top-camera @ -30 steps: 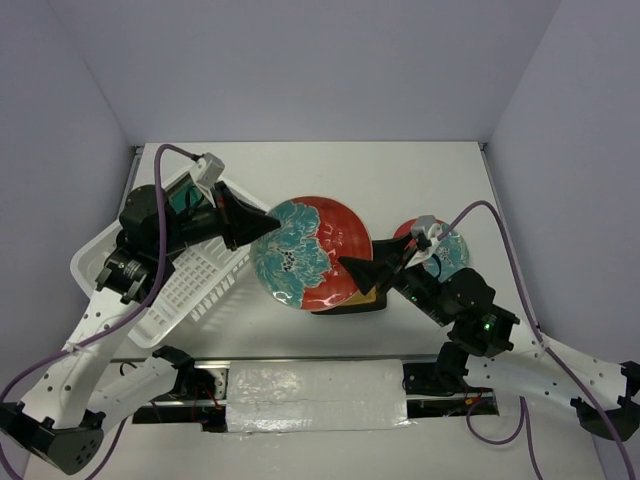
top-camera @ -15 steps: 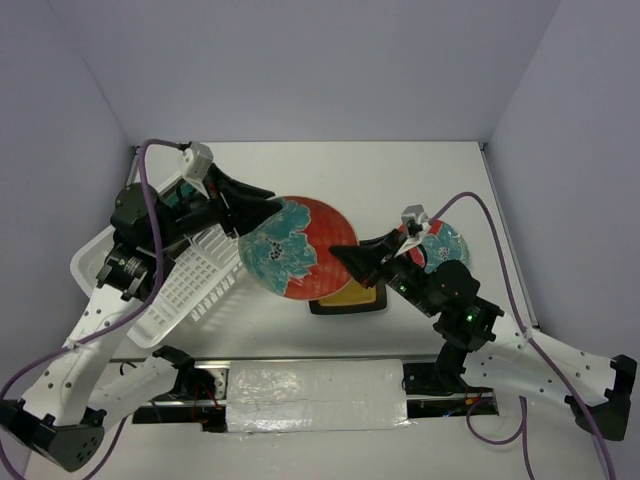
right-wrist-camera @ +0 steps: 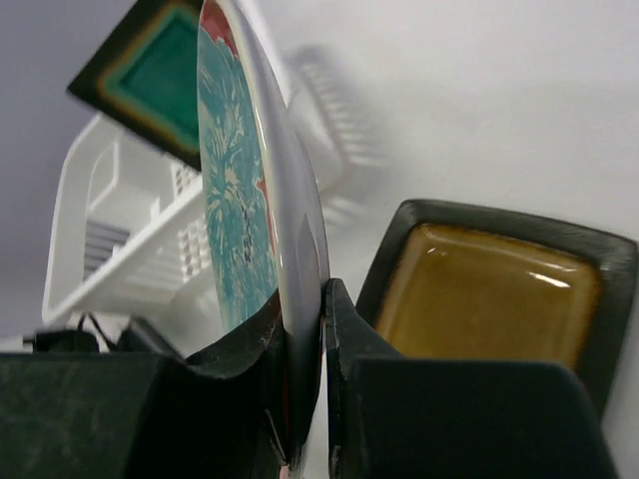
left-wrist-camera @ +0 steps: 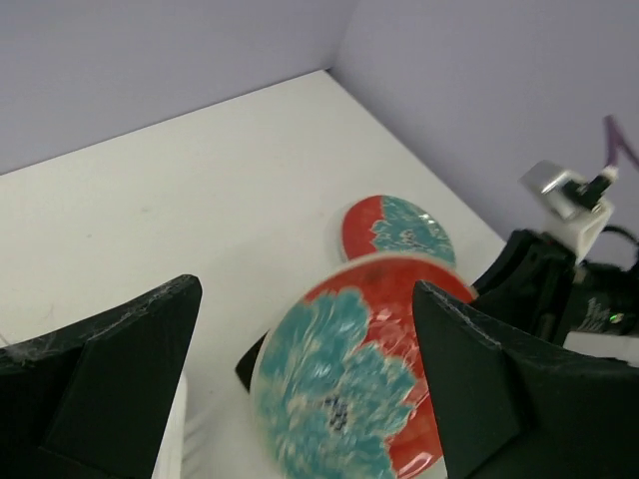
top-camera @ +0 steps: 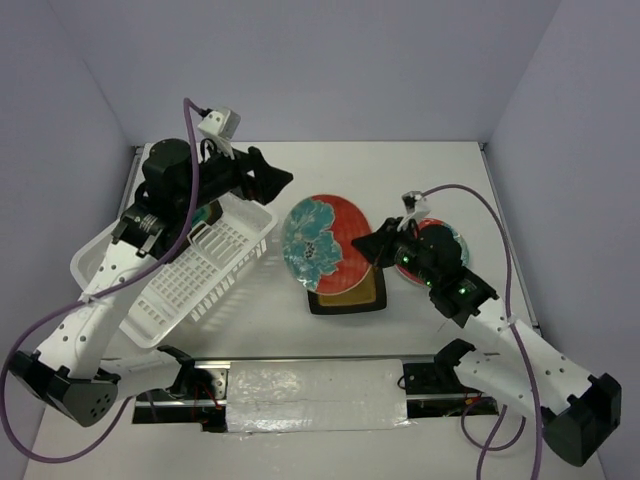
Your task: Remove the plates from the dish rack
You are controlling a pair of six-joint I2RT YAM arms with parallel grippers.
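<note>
Pinching the rim of the large round red plate [right-wrist-camera: 240, 200] with its glossy teal flower, the right gripper [right-wrist-camera: 303, 329] holds it on edge above the glazed mustard square plate [right-wrist-camera: 479, 299] on the white worktop [top-camera: 420, 180]. The left gripper [left-wrist-camera: 305, 299] hangs spread wide over the slotted plastic dish rack [top-camera: 190, 290], which holds the teal-green square plate [right-wrist-camera: 150, 70]. A smaller red plate [left-wrist-camera: 399, 228] lies flat nearby.

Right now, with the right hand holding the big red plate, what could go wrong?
The right hand pinches the big red plate only at its rim, nearly on edge; it might slip onto the mustard square plate below, chipping both.
The left hand is open and apart from it, so nothing backs the grip.
The small red plate lies close to the right arm and might be knocked.
</note>
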